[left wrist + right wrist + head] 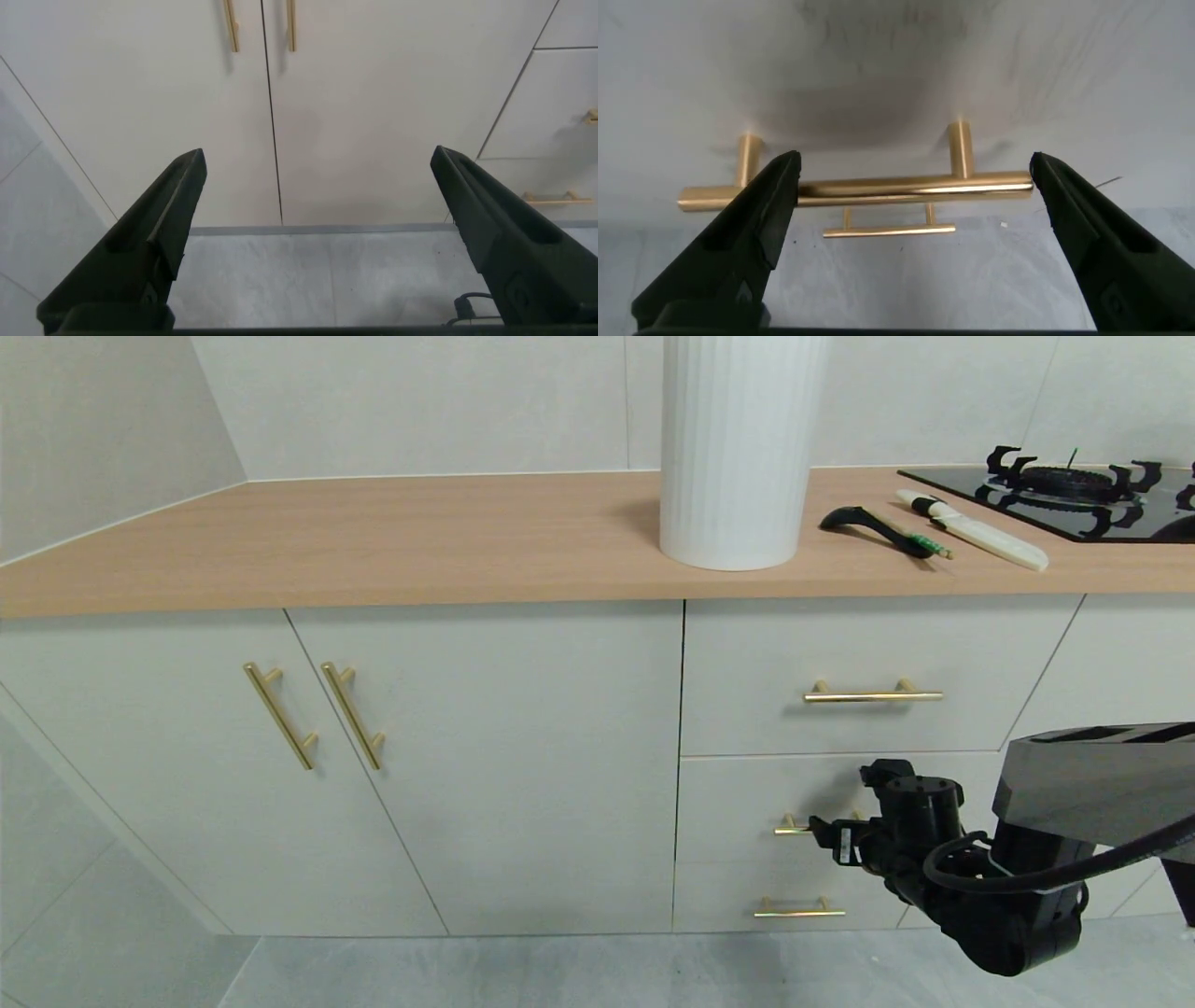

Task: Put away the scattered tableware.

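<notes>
On the wooden counter (373,537) lie a black spoon (864,521), a pair of chopsticks (920,539) and a white knife (985,538), to the right of a tall white ribbed holder (733,448). My right gripper (829,833) is open, low in front of the middle drawer. In the right wrist view the right gripper (913,166) faces that drawer's gold handle (859,191), which spans the gap just beyond its fingertips. My left gripper (317,154) is open and holds nothing, facing the cabinet doors (374,103).
A black gas hob (1074,495) sits at the counter's right end. The drawer stack has a top handle (873,693) and a bottom handle (798,911). Two cabinet doors with gold handles (313,714) stand to the left. Grey floor tiles (560,975) lie below.
</notes>
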### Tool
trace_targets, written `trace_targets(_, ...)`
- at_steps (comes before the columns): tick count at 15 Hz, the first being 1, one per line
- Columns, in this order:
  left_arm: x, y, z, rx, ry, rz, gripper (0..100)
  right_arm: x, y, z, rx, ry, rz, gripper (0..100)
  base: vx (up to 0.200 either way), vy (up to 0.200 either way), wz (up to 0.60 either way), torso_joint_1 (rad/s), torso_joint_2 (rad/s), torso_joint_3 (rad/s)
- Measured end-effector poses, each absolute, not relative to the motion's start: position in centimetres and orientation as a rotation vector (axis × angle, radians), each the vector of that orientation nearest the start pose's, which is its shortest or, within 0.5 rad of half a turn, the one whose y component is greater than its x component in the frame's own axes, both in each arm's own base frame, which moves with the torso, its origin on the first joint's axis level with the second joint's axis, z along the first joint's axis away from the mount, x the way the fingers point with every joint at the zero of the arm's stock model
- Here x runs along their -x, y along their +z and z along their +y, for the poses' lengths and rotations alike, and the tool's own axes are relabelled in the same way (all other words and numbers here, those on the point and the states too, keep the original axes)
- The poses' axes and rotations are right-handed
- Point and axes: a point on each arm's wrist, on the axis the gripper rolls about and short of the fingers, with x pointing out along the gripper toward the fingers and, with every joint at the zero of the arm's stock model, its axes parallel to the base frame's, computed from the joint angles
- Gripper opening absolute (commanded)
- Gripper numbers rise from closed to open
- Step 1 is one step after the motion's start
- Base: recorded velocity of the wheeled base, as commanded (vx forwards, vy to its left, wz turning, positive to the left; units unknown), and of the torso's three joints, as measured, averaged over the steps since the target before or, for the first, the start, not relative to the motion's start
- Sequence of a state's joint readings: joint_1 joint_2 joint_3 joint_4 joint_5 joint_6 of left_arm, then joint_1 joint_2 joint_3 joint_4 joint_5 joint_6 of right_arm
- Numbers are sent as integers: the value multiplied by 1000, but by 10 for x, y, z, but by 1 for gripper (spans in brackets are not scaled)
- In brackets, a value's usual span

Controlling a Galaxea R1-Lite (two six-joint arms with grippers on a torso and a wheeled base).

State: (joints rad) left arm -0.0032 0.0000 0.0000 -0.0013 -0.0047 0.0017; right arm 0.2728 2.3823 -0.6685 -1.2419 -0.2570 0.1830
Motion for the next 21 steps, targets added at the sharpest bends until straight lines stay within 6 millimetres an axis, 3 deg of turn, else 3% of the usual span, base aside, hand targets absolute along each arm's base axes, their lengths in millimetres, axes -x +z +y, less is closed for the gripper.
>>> trace_targets(13,23,76,0,-2,-8,-1,100,-338,-35,89,-30,-26,514,100,0,0,0,0,0,0)
trace_targets(21,23,76,0,-2,-8,-1,100,-318,-21,83,20,-19,661,100,0,0,0,0,0,0)
